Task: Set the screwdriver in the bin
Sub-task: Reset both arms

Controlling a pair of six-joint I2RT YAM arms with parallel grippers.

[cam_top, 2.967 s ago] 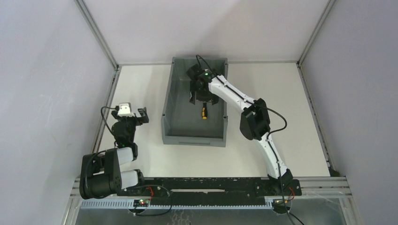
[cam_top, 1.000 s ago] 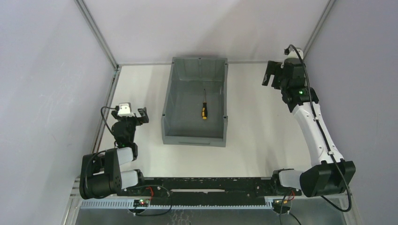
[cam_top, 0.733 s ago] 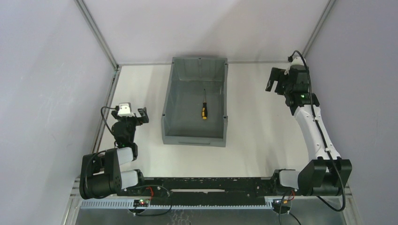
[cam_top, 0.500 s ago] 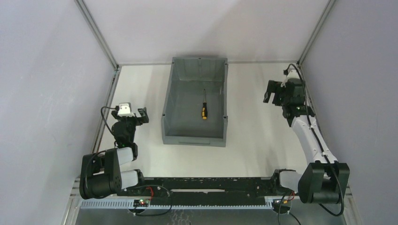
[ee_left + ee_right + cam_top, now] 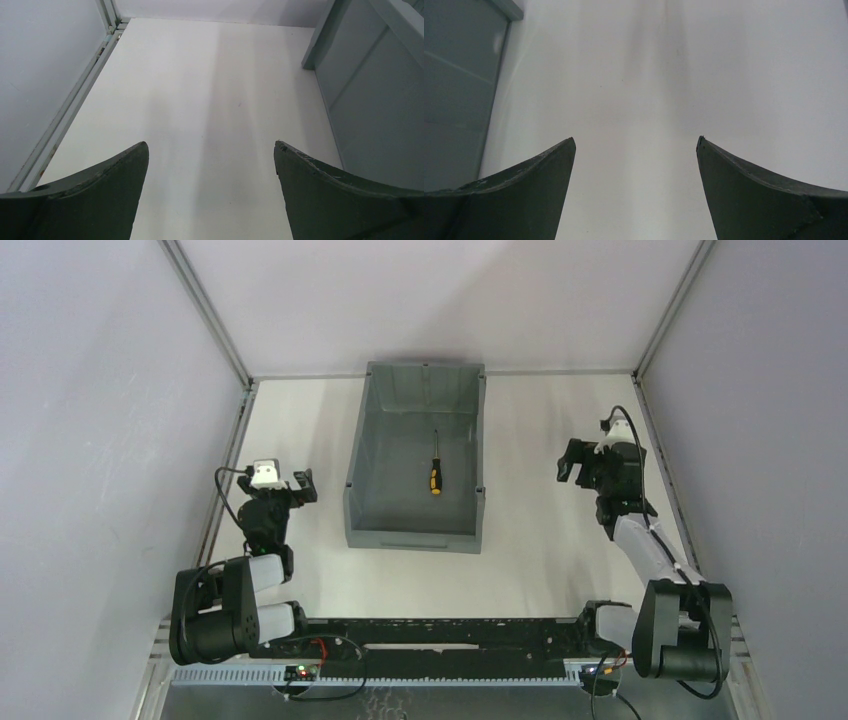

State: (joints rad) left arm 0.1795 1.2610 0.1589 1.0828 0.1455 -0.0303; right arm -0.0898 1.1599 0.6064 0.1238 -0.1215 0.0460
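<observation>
One screwdriver [image 5: 434,472] only, flat on the floor of the bin [image 5: 357,455], right of centre, handle toward the near lip, shaft toward the far wall. In no grip, and well apart from both sets of fingers. Right gripper [image 5: 575,462] out over the bare table [image 5: 540,550], to the right of the bin, fingers [image 5: 524,190] spread wide with nothing between them. Left gripper [image 5: 303,485] near the bin's left wall, likewise spread and empty. Placing step apparently done, task as good as finished. Next, probably just folding the right arm home, clear of the bin's right wall. No further grasp called for.
</observation>
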